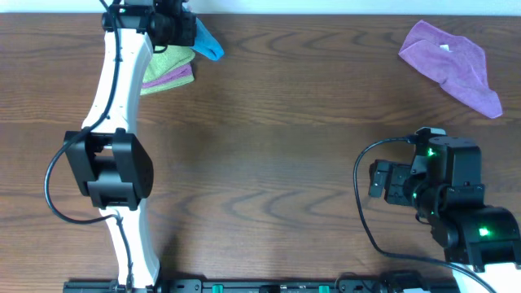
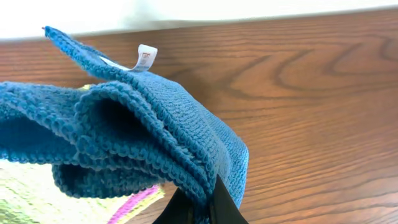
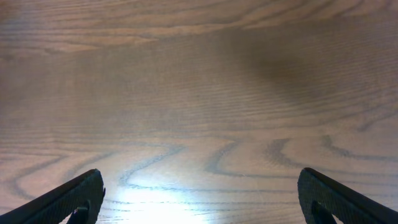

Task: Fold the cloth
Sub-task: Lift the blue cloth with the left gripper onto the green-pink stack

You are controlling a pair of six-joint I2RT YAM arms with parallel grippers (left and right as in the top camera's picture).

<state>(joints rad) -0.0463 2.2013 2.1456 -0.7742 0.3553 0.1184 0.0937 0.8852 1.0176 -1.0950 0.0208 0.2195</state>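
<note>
Pinching left gripper (image 2: pixel 200 208): its jaws are shut tight on a bunched edge of the blue cloth (image 2: pixel 155 124). I think this is so the cloth can be lifted and carried.
Blue cloth: it hangs from the jaws in soft, loopy folds, right beside the top right corner of the folded pile (image 1: pixel 167 69). It is fuzzy like a towel. It is not yet laid flat for folding.
White tag (image 2: pixel 146 58): small and stiff, it sticks up from the far edge of the cloth.
Folded pile: lime-green on top and pink below, flat and neat, partly under the left arm.
Right gripper (image 3: pixel 199 193): its jaws are spread wide and hold nothing. It hovers high over bare wood, far from the pile.
Purple cloth (image 1: pixel 452 61): crumpled, lying far to the right of the pile.
Table (image 1: pixel 277 122): smooth dark brown wood with wavy lines.
</note>
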